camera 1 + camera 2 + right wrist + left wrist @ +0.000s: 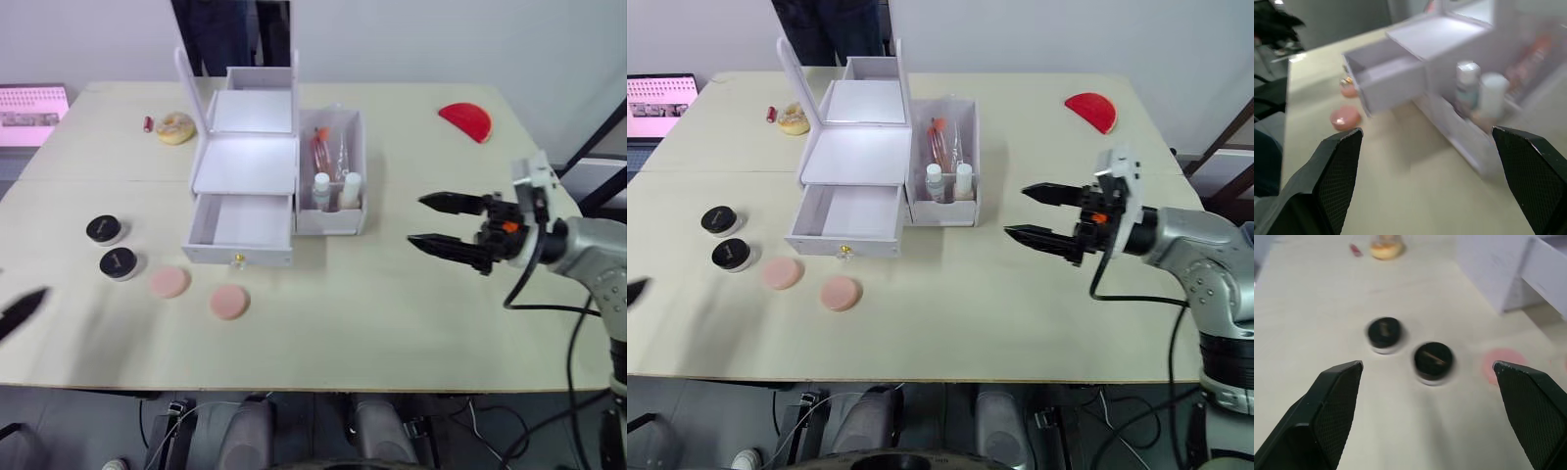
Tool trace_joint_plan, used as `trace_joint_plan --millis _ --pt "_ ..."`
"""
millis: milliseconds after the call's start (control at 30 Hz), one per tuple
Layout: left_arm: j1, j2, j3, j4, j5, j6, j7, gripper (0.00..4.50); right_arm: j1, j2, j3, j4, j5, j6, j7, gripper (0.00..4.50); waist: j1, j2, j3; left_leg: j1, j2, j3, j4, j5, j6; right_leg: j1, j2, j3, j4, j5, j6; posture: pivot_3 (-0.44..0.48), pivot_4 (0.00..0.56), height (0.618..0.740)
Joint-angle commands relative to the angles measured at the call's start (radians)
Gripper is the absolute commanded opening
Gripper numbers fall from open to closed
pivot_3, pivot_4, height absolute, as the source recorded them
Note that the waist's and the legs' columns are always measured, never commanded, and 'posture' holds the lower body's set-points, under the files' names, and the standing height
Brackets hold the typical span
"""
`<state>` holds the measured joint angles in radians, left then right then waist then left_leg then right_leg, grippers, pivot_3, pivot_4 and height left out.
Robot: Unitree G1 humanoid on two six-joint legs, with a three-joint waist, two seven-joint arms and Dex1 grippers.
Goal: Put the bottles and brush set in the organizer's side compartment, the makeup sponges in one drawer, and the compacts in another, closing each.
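The white organizer [245, 162] stands at the table's middle back, its lower drawer [240, 220] pulled out and empty. In its side compartment [331, 223] stand the two white-capped bottles [321, 188] [350, 188], with the brush set [321, 147] behind them. Two pink makeup sponges [168, 282] [229, 302] lie in front of the drawer. Left of them sit two black-lidded compacts [104, 229] [119, 262]. My right gripper [416, 221] hovers open and empty to the right of the organizer. My left gripper [1427, 364] is open at the table's far left, pointing toward the compacts [1433, 360].
A red half-round case [466, 119] lies at the back right. A yellowish disc [176, 127] and a small red item [148, 124] lie back left. A pink-screened laptop [31, 113] sits at the far left edge. A person [230, 34] stands behind the table.
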<state>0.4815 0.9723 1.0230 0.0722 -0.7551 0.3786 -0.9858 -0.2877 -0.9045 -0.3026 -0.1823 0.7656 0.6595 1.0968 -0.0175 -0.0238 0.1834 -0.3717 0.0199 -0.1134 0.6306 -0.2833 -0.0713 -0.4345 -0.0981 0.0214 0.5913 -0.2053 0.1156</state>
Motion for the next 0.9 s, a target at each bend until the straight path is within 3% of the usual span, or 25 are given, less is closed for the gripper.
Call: trace_joint_plan --millis 33,233,433,600,900 --pt "-0.029 0.083 0.054 0.229 0.065 -0.058 -0.097 4.48 0.085 -0.052 -0.135 0.103 -0.030 -0.063 0.058 4.50 -0.002 0.000 0.000 0.000 0.000 0.000 0.000 0.000 0.000 0.000 0.000 0.000 0.000 0.000 0.001 0.000 0.150 0.739" --pt "-0.159 0.190 0.000 0.550 0.160 -0.174 -0.165 4.48 0.278 -0.079 -0.279 0.234 -0.092 -0.175 0.122 4.50 -0.003 0.001 0.000 0.001 0.000 0.001 -0.001 0.000 0.000 0.000 0.000 0.000 0.001 -0.001 0.002 0.000 0.150 0.739" --pt "-0.254 0.203 -0.066 0.604 0.203 -0.199 -0.194 4.48 0.327 -0.053 -0.293 0.176 -0.088 -0.186 0.092 4.50 -0.019 0.001 0.000 0.004 0.002 0.002 0.000 0.000 0.000 0.000 0.000 0.000 0.002 -0.001 0.002 0.000 0.150 0.739" --pt "-0.268 0.168 -0.120 0.509 0.210 -0.174 -0.219 4.48 0.295 -0.029 -0.263 0.056 -0.046 -0.134 0.031 4.50 -0.028 0.001 0.000 0.004 0.002 0.002 -0.001 0.000 0.000 0.000 0.000 0.000 0.003 -0.001 0.001 0.000 0.150 0.739" --pt "-0.175 -0.050 -0.224 -0.079 0.150 -0.015 -0.113 4.48 0.106 0.019 -0.085 -0.158 0.045 -0.022 -0.072 4.50 -0.023 0.000 0.000 0.003 0.002 0.002 0.000 0.000 0.000 0.001 0.000 0.000 0.003 0.002 -0.002 0.000 0.150 0.739"
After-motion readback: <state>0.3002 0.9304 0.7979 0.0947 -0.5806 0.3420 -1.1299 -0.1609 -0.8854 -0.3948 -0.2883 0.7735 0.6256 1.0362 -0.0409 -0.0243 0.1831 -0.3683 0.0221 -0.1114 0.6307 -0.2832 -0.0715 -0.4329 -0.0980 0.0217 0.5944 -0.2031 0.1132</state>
